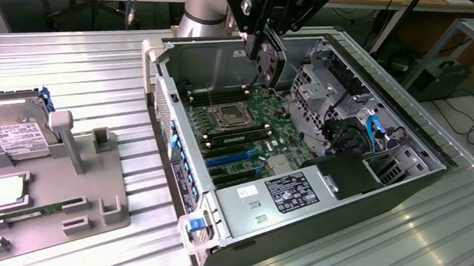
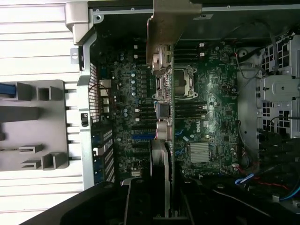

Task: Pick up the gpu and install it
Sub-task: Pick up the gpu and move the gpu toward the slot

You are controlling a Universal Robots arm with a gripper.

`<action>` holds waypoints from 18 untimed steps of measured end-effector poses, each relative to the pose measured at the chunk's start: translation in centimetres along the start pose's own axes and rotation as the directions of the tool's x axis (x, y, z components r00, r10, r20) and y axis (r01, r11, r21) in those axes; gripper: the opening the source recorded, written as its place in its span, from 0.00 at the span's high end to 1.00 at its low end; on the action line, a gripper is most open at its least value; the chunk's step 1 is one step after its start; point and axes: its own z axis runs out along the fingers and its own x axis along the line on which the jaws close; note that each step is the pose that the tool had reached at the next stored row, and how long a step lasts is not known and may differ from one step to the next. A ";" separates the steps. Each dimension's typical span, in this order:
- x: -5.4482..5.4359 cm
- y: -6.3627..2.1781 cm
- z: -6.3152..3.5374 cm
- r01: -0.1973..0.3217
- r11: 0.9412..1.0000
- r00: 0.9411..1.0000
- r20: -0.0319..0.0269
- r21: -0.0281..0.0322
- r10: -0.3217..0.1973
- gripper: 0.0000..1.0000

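Where the ribbed metal worktop (image 1: 80, 82) carries the open computer case (image 1: 357, 225), the case lies on its side with the interior facing up. The motherboard (image 1: 254, 128) is fully exposed.

The end effector (image 1: 266, 40) hangs over the case's upper interior, well above the board, pinching the gpu (image 1: 265, 62). The card hangs beneath the fingers, fan side angled toward the exterior camera, clear of every component. In the wrist view the gpu (image 2: 161, 140) runs as a narrow strip across the middle of the board. Its silver bracket (image 2: 165, 28) shows at one end.

The blue expansion slots (image 1: 230, 161) sit near the case's rear wall, towards the exterior view's left of the card. The gpu is therefore not yet over them.

Assessment: the step in hand appears to be carrying and aligning the card for insertion. It would be done well by:
- bringing the card's lower edge parallel to the chosen slot, with the bracket against the rear wall opening;
- descending straight, without tilt.

A skewed approach risks catching the neighbouring memory sticks (image 1: 237, 136) or the rear wall. The grip looks narrow, so lateral contact could twist the card.
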 end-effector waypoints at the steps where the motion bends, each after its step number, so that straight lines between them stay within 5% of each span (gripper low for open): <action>1: -0.1 0.00 0.01 0.000 1.000 1.000 0.000 0.000 0.000 0.72; 18: -2.6 0.11 0.08 0.000 1.000 1.000 0.000 0.000 0.000 0.72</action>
